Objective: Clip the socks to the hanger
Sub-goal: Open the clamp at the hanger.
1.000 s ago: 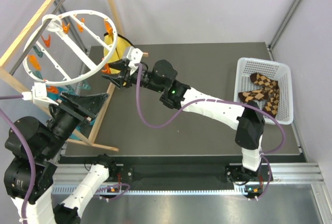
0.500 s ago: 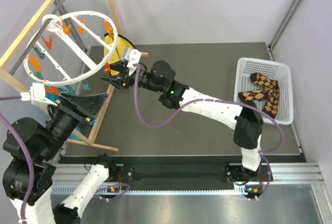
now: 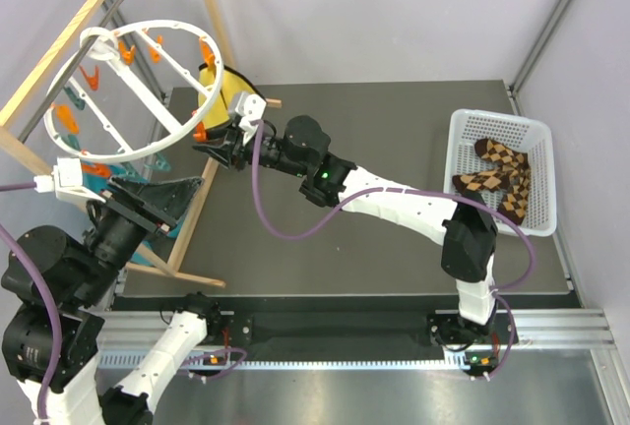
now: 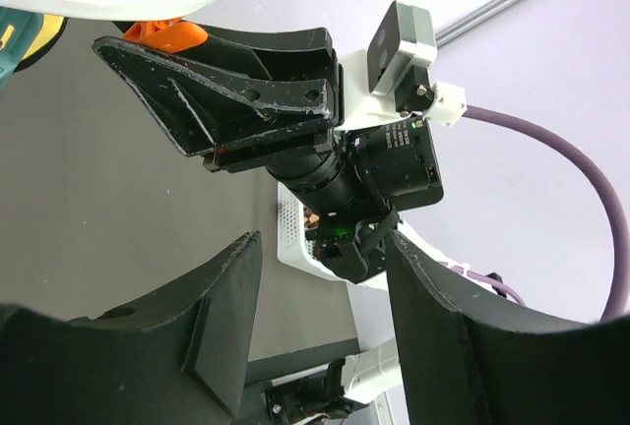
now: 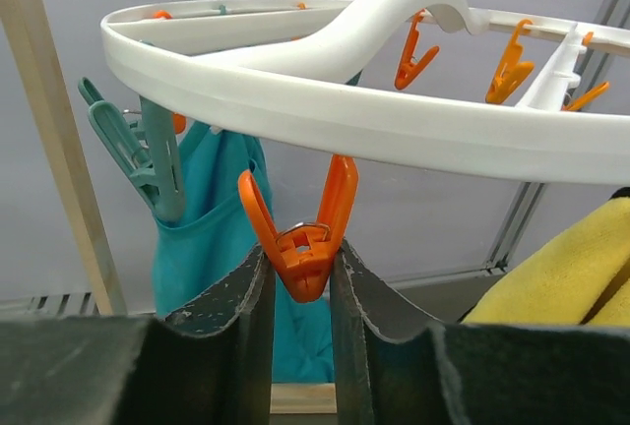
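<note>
Above the dark table [image 3: 394, 150], the right gripper [image 5: 300, 282], having advanced within the last second, is now clamping an orange clip [image 5: 300, 243] on the hanger [image 5: 295, 100], while the left gripper [image 4: 320, 287] is holding its fingers apart and the socks [image 3: 500, 174] are lying unfetched in the white basket [image 3: 459, 145].

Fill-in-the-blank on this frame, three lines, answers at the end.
The socks lie in the white mesh ____.
The right gripper squeezes an ____ clip hanging from the hanger.
The left gripper is ____ and holds nothing.
Missing words: basket; orange; open.
</note>
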